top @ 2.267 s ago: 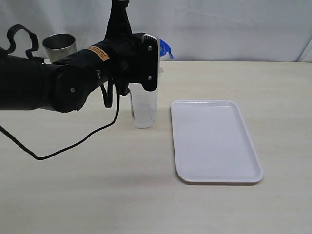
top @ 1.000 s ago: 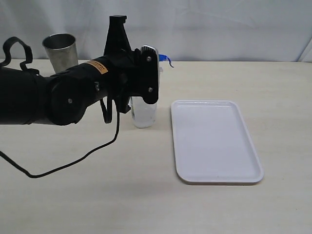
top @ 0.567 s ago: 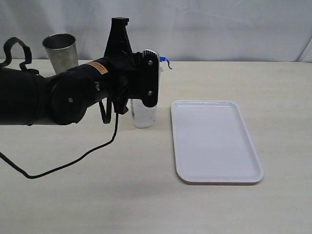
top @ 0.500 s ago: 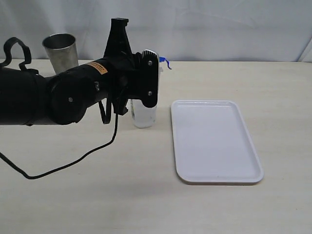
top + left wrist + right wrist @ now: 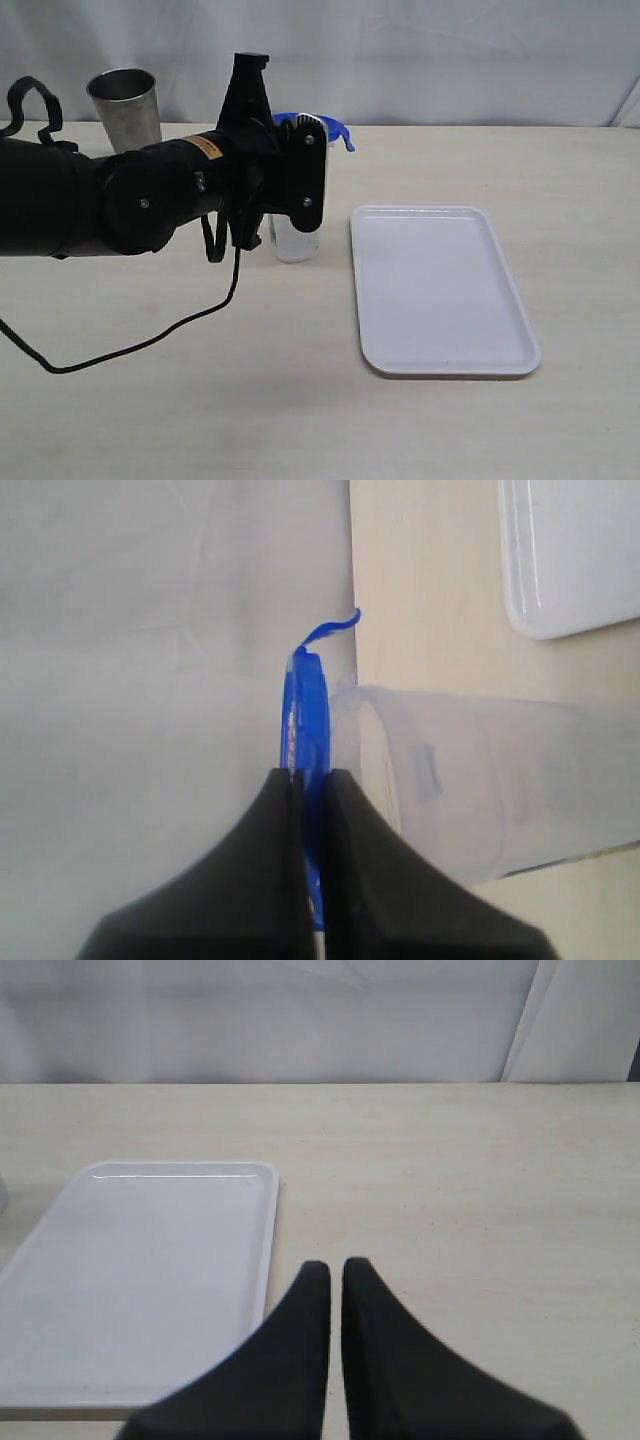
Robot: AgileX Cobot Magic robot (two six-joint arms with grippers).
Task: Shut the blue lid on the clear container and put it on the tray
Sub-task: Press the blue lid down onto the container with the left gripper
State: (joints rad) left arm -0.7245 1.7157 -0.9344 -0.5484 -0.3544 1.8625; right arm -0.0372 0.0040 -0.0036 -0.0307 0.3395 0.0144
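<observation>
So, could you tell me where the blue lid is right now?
In the exterior view the blue lid is left of centre, pinched in the left gripper at the mouth of the clear container, which stands just left of the tray.

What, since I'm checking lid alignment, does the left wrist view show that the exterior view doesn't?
Left wrist only: the left end effector pinching the blue lid edge-on, right beside the rim of the clear container. Exterior only: the steel cup and the whole tray. Both: lid, container, part of the tray.
</observation>
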